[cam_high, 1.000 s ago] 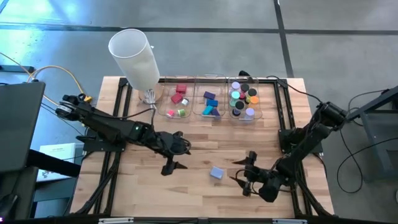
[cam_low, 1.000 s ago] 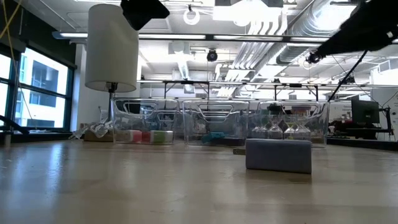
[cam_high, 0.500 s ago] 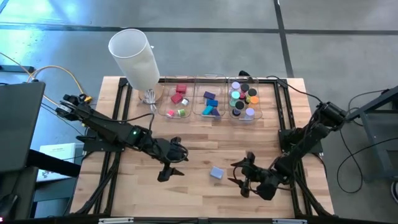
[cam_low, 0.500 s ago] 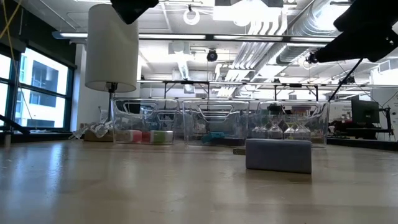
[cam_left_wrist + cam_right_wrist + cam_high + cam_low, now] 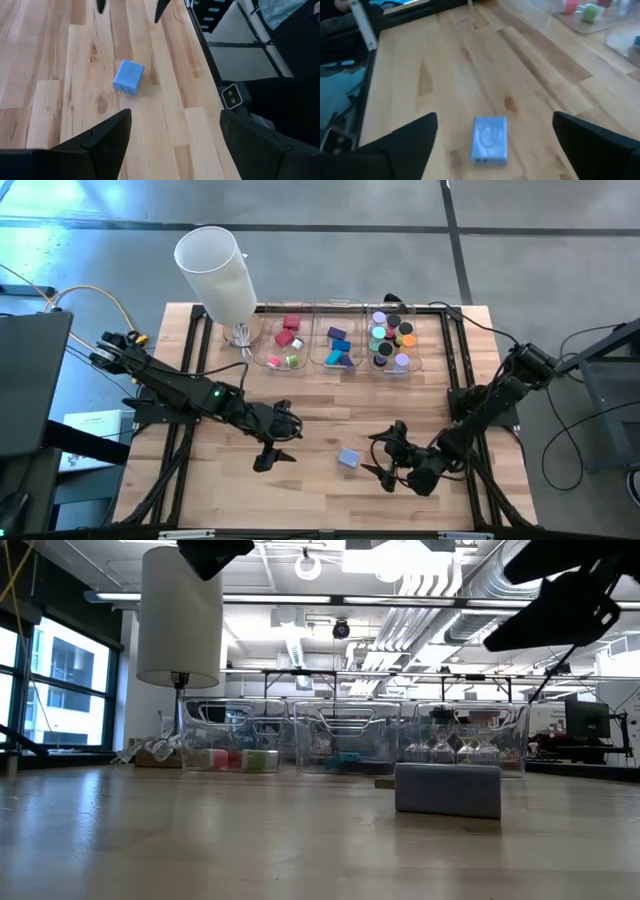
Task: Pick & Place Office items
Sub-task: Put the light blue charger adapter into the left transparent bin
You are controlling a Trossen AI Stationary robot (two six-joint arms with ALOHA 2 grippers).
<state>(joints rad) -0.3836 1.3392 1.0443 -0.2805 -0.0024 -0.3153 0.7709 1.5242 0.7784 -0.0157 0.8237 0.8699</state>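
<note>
Your right gripper (image 5: 384,458) has slid nearer to the blue block (image 5: 348,458) since a second ago and spread its fingers wide, holding nothing; the block now lies just ahead of those fingertips on the bare table (image 5: 320,410). It is a small pale-blue box lying flat. Beyond the block, your left gripper (image 5: 276,452) hovers with fingers apart and empty, angled down over the wood.

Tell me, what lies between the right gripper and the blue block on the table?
Nothing: between the open right gripper and the blue block there is only bare table, as the high and right wrist views show.
</note>
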